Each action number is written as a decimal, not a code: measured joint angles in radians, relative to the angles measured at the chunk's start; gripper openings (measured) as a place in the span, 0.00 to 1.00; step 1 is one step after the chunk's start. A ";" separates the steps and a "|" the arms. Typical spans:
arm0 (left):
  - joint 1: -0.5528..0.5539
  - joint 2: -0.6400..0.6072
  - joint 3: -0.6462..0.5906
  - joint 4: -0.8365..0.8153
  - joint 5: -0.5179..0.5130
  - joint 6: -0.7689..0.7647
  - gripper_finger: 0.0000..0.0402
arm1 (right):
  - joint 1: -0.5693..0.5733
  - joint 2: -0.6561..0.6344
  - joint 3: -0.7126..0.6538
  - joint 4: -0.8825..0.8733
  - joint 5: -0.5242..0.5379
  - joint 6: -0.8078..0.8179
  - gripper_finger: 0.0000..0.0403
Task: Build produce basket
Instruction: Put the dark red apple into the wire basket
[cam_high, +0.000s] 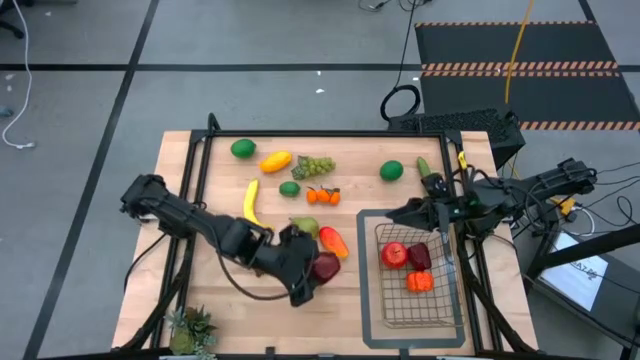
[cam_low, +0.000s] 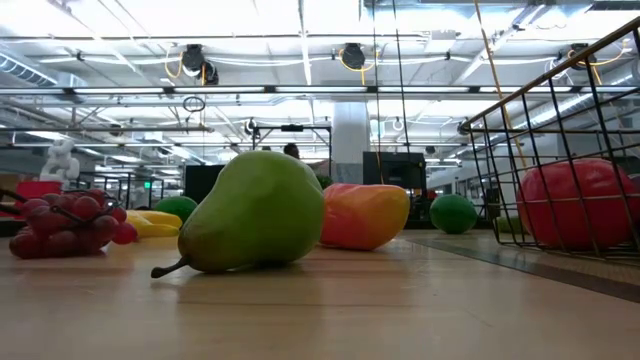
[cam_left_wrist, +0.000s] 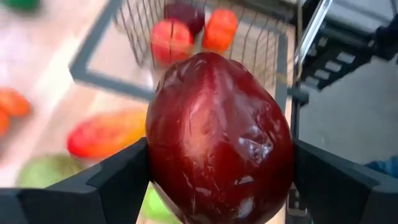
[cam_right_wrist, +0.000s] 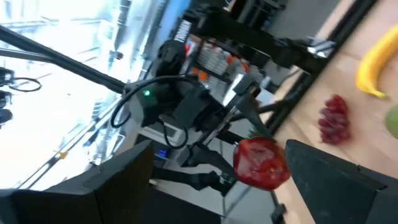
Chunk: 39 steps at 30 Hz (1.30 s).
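Left fingers (cam_left_wrist: 217, 186) clamp dark red glossy toy fruit (cam_left_wrist: 219, 140), frame centre-left; right fingers (cam_high: 440, 215) spread, empty. Dark wire-mesh basket (cam_high: 385, 310), lower right: three pieces. About ten remain on counter (cam_high: 200, 170).

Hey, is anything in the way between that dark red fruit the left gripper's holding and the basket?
Nothing visible on the wood between. The left gripper holds the dark red fruit just left of the basket; the right gripper hangs over the basket's far edge.
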 joint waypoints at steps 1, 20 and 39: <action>0.008 -0.005 0.010 0.004 -0.003 0.018 0.86 | 0.000 0.000 0.000 0.011 0.000 -0.004 0.89; 0.151 -0.019 0.279 -0.032 -0.028 0.254 0.86 | 0.000 0.001 0.000 0.010 0.009 -0.050 0.89; 0.246 -0.018 0.486 -0.290 0.146 -0.321 0.86 | 0.000 0.002 0.000 -0.028 0.053 -0.081 0.89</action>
